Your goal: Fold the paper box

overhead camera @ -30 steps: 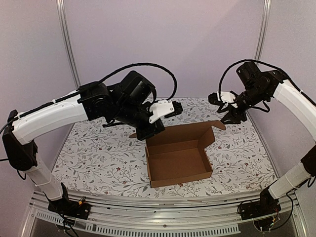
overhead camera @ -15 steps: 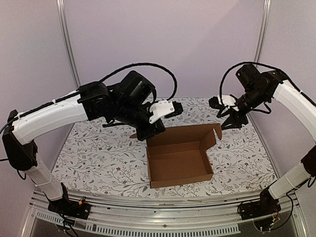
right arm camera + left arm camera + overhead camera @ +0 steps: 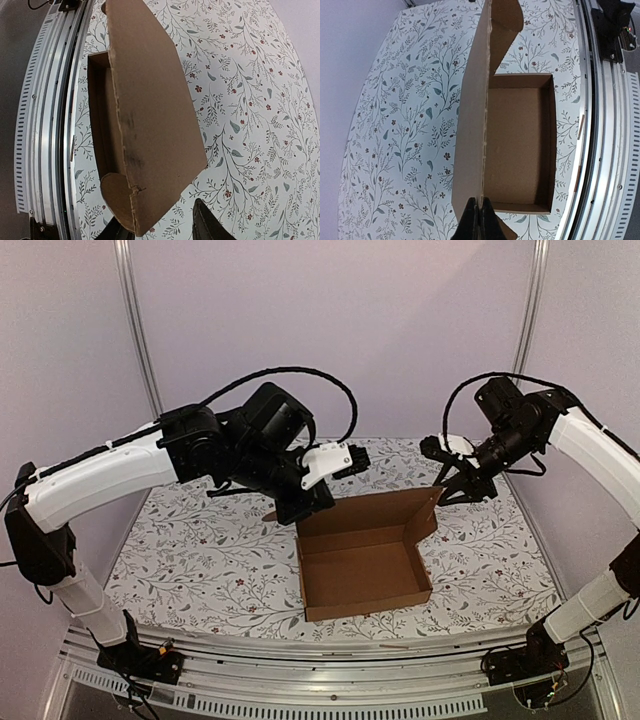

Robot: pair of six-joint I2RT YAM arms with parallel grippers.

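The paper box (image 3: pixel 365 565) is a brown cardboard tray on the floral cloth, and its lid flap (image 3: pixel 370 512) stands up along the far side. My left gripper (image 3: pixel 315 502) is at the lid's left end. In the left wrist view the gripper (image 3: pixel 479 216) is shut on the lid's edge, with the open tray (image 3: pixel 520 145) to the right. My right gripper (image 3: pixel 445 490) is at the lid's right end. In the right wrist view it (image 3: pixel 159 231) stands open astride the lid's corner (image 3: pixel 145 210), with a gap beside the right finger (image 3: pixel 207 225).
An aluminium rail (image 3: pixel 300 650) runs along the near table edge, close to the box's front wall. Floral cloth (image 3: pixel 200 550) covers the table on both sides of the box. Metal frame posts (image 3: pixel 135 330) rise at the back corners.
My right gripper has come down and left onto the lid's right end, its jaws narrowing. The small flap at the lid's right end has folded inward. The left gripper has kept its hold.
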